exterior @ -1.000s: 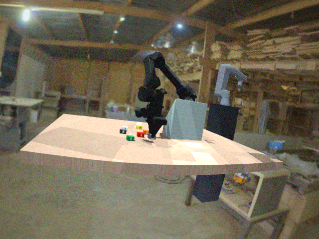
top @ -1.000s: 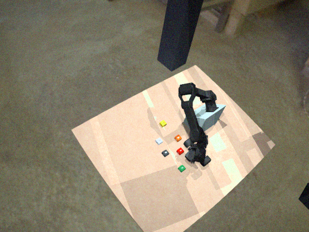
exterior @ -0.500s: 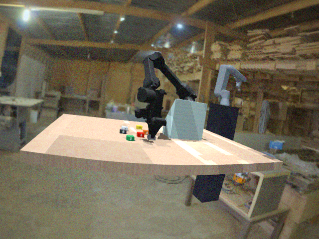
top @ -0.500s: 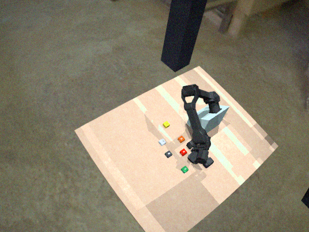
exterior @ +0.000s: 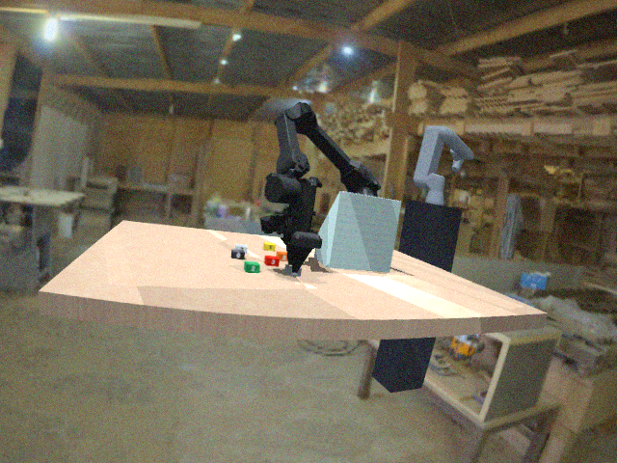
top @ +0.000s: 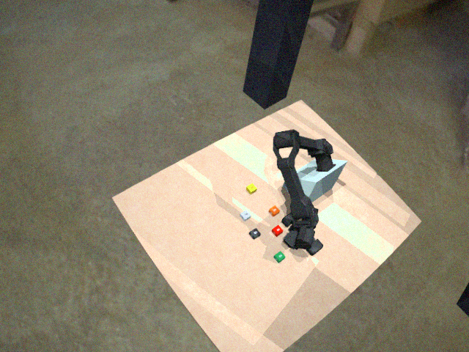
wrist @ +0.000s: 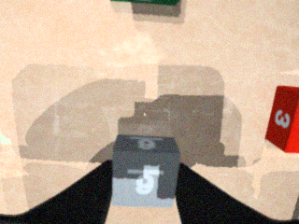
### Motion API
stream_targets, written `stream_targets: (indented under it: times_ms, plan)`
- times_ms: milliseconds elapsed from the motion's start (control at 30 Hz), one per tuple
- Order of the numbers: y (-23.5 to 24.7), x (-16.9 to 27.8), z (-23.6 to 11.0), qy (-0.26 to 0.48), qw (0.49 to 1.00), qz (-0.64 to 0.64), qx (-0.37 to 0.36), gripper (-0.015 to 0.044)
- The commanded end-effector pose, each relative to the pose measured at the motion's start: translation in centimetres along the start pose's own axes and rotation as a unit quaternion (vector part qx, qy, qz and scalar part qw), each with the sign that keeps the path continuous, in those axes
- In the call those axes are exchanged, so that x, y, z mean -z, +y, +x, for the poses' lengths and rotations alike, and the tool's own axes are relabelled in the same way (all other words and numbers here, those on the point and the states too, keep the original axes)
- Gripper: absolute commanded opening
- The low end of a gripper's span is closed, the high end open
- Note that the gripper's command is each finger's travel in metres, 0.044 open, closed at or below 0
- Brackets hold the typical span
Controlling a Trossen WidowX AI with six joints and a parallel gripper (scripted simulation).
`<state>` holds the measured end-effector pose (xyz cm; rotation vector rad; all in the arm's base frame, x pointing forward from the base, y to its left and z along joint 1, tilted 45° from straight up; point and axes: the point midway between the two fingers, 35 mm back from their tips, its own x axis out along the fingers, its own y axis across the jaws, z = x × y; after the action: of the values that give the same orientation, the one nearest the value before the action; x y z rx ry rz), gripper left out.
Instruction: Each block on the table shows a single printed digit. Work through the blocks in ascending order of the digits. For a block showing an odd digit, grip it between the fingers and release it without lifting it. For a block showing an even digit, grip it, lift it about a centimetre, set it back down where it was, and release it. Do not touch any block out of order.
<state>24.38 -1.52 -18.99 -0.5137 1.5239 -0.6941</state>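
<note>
Gripper (wrist: 144,187) clenched on the grey block (wrist: 146,169), low on the table (top: 212,295) between red block (wrist: 283,119) and green block (top: 279,256). Risks: block dragged off its spot, or tipped if the pads release unevenly; sideways drift would nudge red. Readable: 5 on grey, 3 on red; others illegible.
</note>
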Motion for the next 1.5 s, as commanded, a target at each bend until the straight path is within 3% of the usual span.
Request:
stream_targets:
  times_ms: [0,300,400,500,633,700,833,1000,1267,1467]
  plan:
    - [0.0,-0.1,0.0,-0.002,1.0,-0.001,0.002,0.0173]
    - [0.0,-0.1,0.0,-0.002,1.0,-0.001,0.002,0.04]
    - [0.0,-0.1,-0.3,-0.002,1.0,-0.001,0.002,0.04]
    - [0.0,-0.1,-3.4,-0.002,1.0,-0.001,0.001,0.04]
    - [0.0,-0.1,-3.7,-0.002,1.0,-0.001,0.001,0.04]
    - [0.1,-0.2,-4.9,-0.002,1.0,-0.002,0.0,0.0348]
    - [0.2,-0.1,-11.5,-0.002,1.0,-0.002,-0.001,0.0242]
    - [0.1,0.0,-11.8,-0.002,1.0,-0.002,-0.001,0.012]
    - [-0.1,-0.3,-11.9,-0.002,1.0,-0.002,-0.002,0.012]
    - [-8.5,-6.2,-12.5,-0.005,1.0,-0.006,-0.016,0.012]
